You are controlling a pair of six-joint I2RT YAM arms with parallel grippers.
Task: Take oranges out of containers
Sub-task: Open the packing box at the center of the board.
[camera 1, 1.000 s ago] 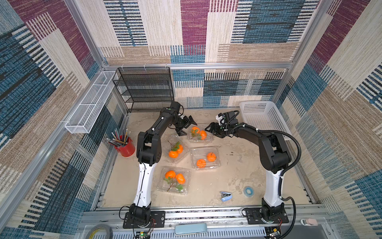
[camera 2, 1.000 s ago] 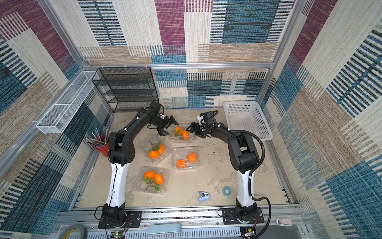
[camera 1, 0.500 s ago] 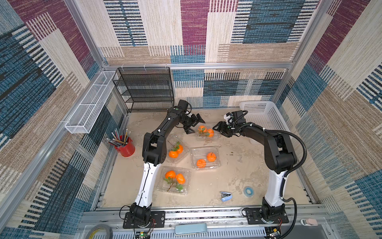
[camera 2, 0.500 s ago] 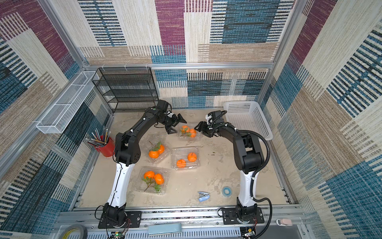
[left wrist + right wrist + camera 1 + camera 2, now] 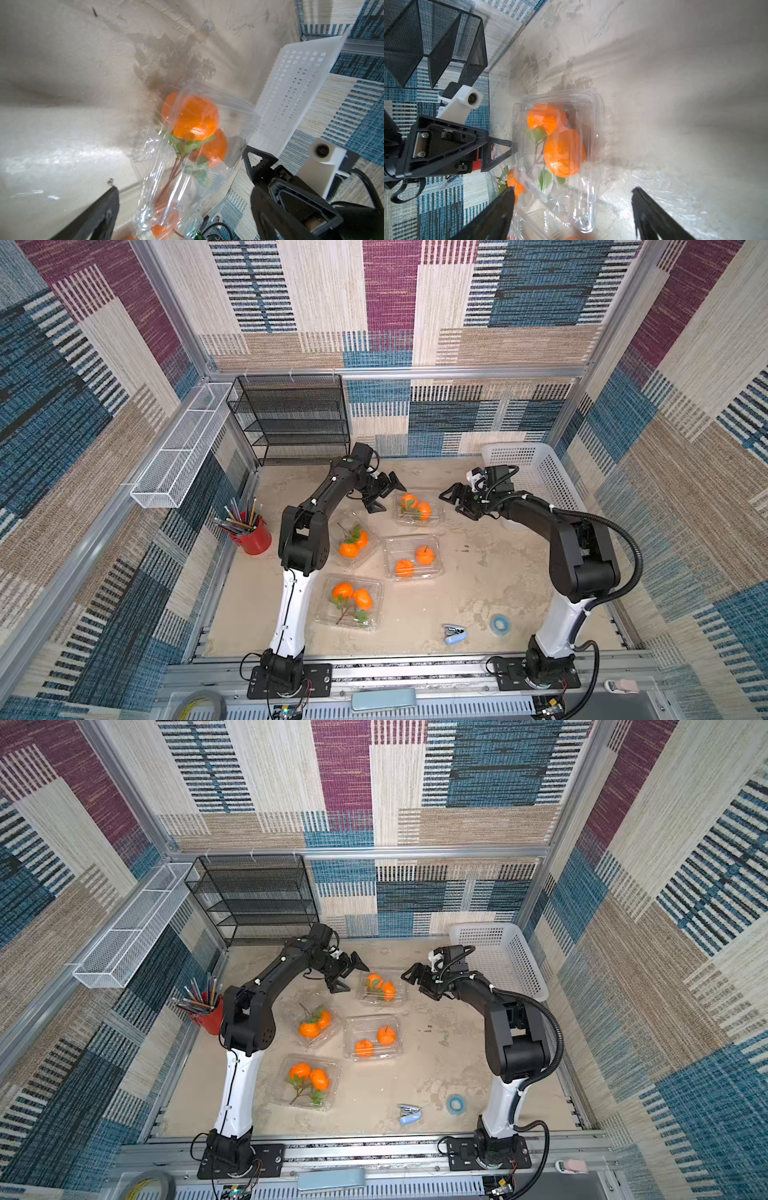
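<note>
Left claw [image 5: 387,497] hangs spread and empty just beside the far container [image 5: 437,515], at its left edge. This container lies on the tabletop [image 5: 478,572] with two oranges [image 5: 424,511] inside. Right claw [image 5: 451,502], spread and empty, hovers near its right side, apart.

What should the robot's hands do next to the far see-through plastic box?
Probably ease the open left gripper onto the far clear plastic clamshell box to steady it: it and the open right gripper flank the box, holding nothing, and its lid looks shut over two round oranges.
</note>
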